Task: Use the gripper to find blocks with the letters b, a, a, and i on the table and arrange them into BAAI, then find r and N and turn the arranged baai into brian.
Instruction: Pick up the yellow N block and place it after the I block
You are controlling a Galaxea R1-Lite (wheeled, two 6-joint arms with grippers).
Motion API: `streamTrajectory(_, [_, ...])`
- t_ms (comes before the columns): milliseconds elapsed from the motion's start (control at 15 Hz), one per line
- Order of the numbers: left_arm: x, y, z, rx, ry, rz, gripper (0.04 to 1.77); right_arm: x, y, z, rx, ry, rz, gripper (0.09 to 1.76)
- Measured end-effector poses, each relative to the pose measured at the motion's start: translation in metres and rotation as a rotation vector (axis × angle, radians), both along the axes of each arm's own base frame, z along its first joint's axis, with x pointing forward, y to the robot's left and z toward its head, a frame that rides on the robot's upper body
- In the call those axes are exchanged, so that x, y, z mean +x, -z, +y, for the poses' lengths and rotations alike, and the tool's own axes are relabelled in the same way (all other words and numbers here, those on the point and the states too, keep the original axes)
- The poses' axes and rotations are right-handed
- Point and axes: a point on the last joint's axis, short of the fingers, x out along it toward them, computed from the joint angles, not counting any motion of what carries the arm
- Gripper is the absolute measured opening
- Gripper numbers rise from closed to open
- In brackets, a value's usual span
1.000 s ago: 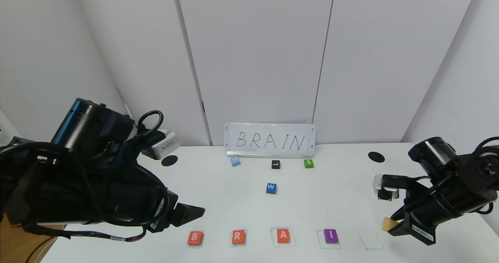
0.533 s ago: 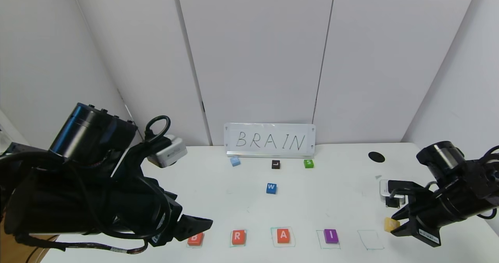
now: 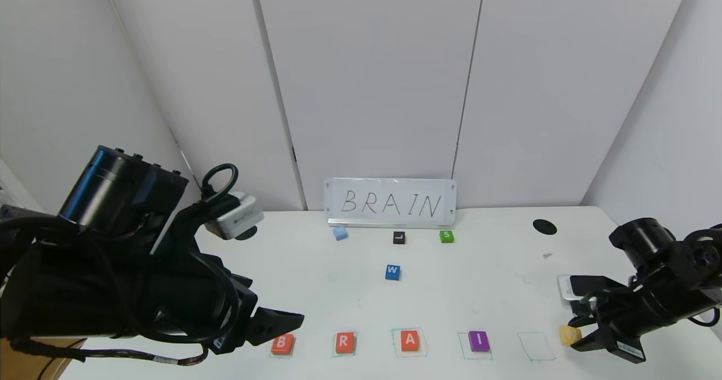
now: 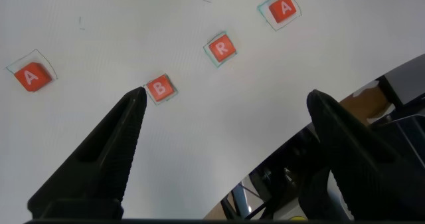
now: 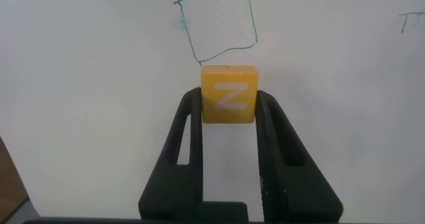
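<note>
A row along the table's (image 3: 316,290) front edge reads orange B (image 3: 282,344), orange r (image 3: 344,342), orange A (image 3: 410,340) and purple I (image 3: 478,341). Right of the I is an empty green square (image 3: 536,347). My right gripper (image 3: 576,335) hangs just right of that square, shut on the yellow N (image 3: 568,334). The right wrist view shows the N (image 5: 228,94) clamped between both fingers, short of the square (image 5: 219,24). My left gripper (image 4: 226,98) hovers open above the table beside the B (image 4: 159,88). A second A (image 4: 30,76) lies beyond the B.
A sign reading BRAIN (image 3: 390,202) stands at the back. In front of it lie a light blue block (image 3: 339,233), a black L block (image 3: 399,237), a green S block (image 3: 447,235) and a blue W block (image 3: 392,272). A black hole (image 3: 544,226) is at the back right.
My right gripper has sunk toward the table with the N, drifting slightly right. The left arm has barely moved.
</note>
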Motion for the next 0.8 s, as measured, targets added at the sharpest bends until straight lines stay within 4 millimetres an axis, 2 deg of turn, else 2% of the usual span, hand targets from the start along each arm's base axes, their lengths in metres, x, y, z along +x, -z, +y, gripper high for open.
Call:
streamTrajectory(533, [0.000,-0.006,0.006,-0.034,-0.001,-0.008,1.72,0.021,0.016,0.019,-0.011,-0.066,0.024,0.53])
streamTrajectory(800, [-0.002,-0.006,0.007,-0.023,0.015,-0.017,1.72,0.025,0.019,0.032,-0.049,-0.106,0.020,0.53])
